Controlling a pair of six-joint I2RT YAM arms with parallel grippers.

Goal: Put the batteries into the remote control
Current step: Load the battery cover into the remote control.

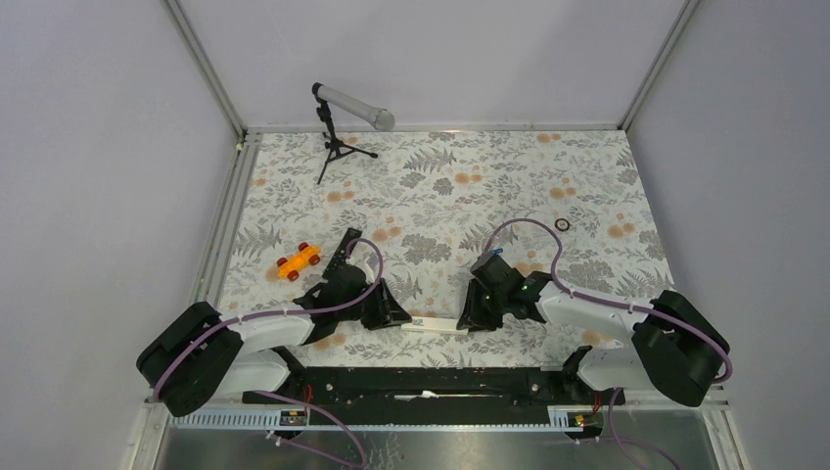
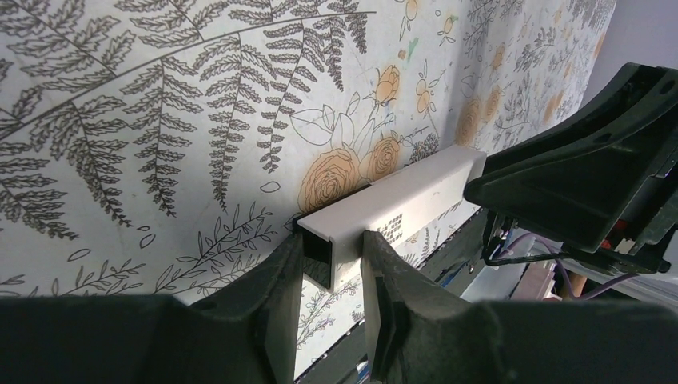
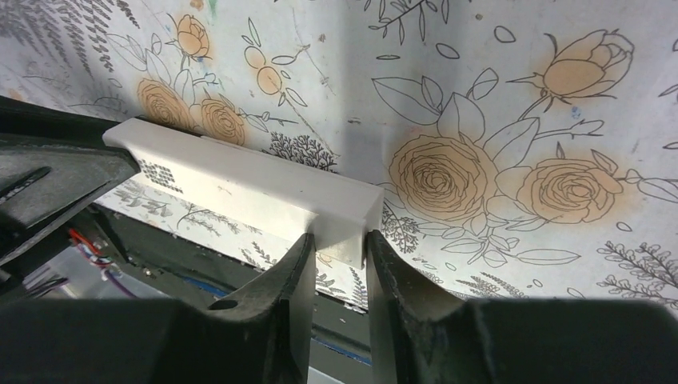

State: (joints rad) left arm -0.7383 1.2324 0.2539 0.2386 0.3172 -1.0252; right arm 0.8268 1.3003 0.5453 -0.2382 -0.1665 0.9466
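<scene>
A white remote control (image 1: 436, 326) lies along the table's near edge, held between my two arms. In the left wrist view my left gripper (image 2: 334, 240) is shut on the remote control's (image 2: 400, 204) open, hollow left end, one finger on each side. My right gripper (image 3: 340, 238) is opening at the other end of the remote control (image 3: 240, 188). From above, the left gripper (image 1: 391, 315) and right gripper (image 1: 478, 315) face each other across the remote. The batteries are out of view.
An orange toy car (image 1: 298, 260) sits left of the left arm, with a black oblong piece (image 1: 345, 245) beside it. A microphone on a small tripod (image 1: 343, 122) stands at the back left. A small black ring (image 1: 562, 224) lies at the right. A black rail (image 1: 421, 384) borders the near edge.
</scene>
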